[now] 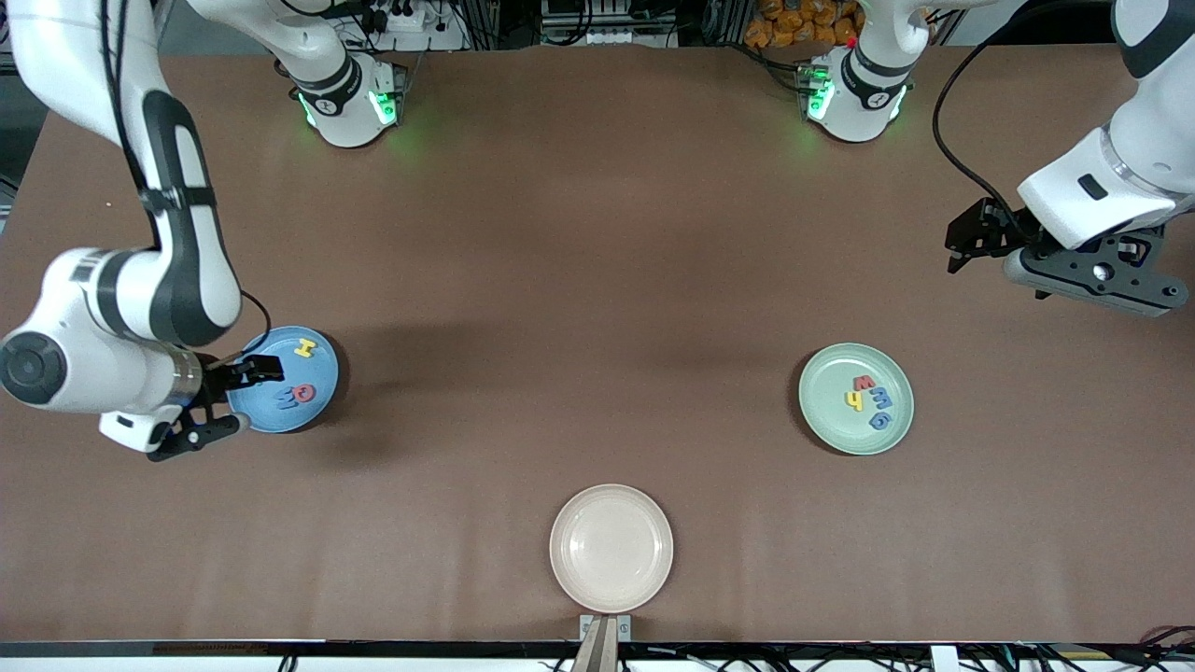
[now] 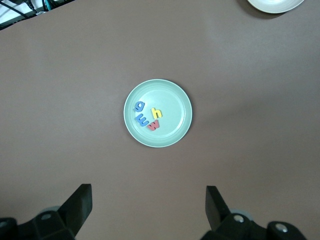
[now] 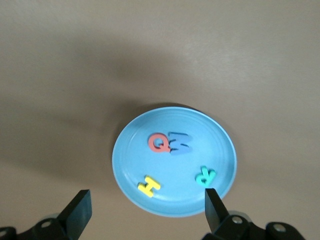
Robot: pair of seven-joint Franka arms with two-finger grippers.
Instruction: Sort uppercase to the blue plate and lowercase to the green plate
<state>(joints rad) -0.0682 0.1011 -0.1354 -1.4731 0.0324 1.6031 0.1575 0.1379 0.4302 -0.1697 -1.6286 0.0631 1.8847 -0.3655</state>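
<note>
Sorting looks finished to me: right gripper (image 1: 217, 403) hangs spread and empty over the blue plate (image 1: 322, 411), green R (image 3: 205, 176) directly beneath; left gripper (image 1: 971, 245), spread, waits well above the green plate (image 1: 826, 425).

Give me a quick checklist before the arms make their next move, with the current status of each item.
1. Right gripper let go: ok. Its fingers are open over the blue plate, holding nothing.
2. Capitals on the blue plate: ok. Red Q, blue W, yellow H and green R all lie inside the rim.
3. Small letters on the green plate: ok. Yellow h, blue m, red letter and rounded blue letter lie in it.
4. White plate: ok, no letters on it.
5. Left gripper out of the way: ok. It hangs open toward the left arm's end of the table.
</note>
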